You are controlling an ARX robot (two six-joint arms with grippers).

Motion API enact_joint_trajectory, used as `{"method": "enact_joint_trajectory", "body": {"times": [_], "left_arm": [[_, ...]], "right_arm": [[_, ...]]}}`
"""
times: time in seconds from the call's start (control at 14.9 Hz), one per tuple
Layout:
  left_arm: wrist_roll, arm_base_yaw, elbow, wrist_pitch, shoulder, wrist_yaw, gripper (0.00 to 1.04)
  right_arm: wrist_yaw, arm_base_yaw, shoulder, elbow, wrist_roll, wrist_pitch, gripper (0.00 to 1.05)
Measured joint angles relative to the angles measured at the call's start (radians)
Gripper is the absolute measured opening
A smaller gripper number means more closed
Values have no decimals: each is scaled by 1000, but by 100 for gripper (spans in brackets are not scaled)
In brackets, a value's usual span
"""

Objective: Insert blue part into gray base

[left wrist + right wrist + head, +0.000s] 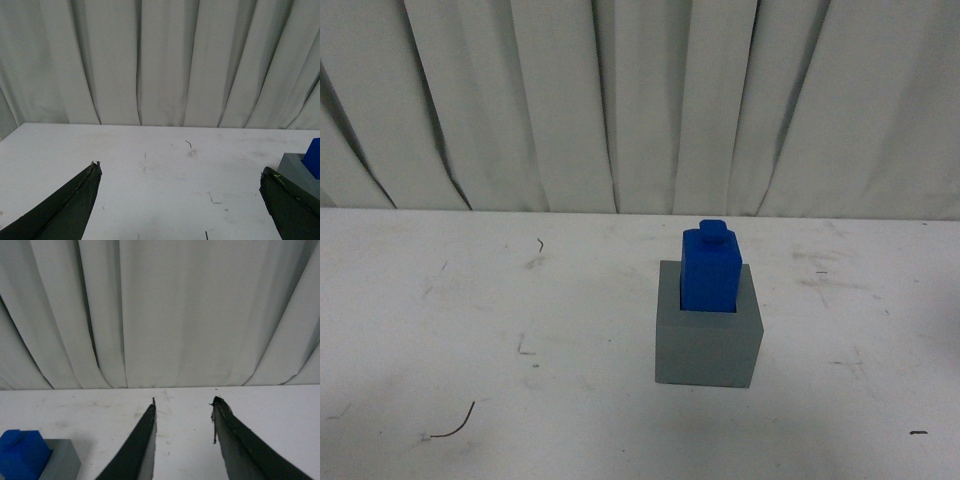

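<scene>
The blue part [712, 272] is a bright blue block, taller than wide, with a small square knob on top. It stands upright with its lower end sunk in the square recess of the gray base [708, 348], a matte gray cube wider than the part. In the front view the pair sits right of centre, in the lower half of the frame, on a scuffed white table [500, 310] before a pale curtain [620, 100].

How deep the part goes into the recess is hidden by the base's walls. Neither arm shows in the front view. Each wrist view catches only a cut-off corner of the part and base at the frame's edge.

The left gripper [179, 170] has its dark fingers [75, 200] spread wide with only bare table between them; the base lies outside that gap, just beyond one finger. The right gripper [185, 401] is also parted and holds nothing; the part and base lie outside its fingers [140, 445], well apart from them.
</scene>
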Motion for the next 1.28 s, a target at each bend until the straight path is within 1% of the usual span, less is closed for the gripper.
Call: {"method": "enact_joint_trajectory", "body": {"times": [0.07, 0.2, 0.27, 0.67, 1.08, 1.14, 1.28], "left_arm": [[0, 0, 0, 0, 0, 0, 98], [0, 0, 0, 0, 0, 0, 98], [0, 0, 0, 0, 0, 0, 98], [0, 0, 0, 0, 0, 0, 98], [0, 0, 0, 0, 0, 0, 98], [0, 0, 0, 0, 0, 0, 98], [0, 0, 0, 0, 0, 0, 98]], "right_arm": [[0, 0, -103, -51, 4, -41, 30], [0, 0, -214, -127, 5, -31, 7], [0, 0, -240, -161, 7, -31, 2], [1, 0, -417, -288, 7, -95, 2], [2, 0, -588, -341, 8, -207, 2], [2, 0, -600, -367, 8, -167, 2], [2, 0, -654, -368, 8, -232, 2]]}}
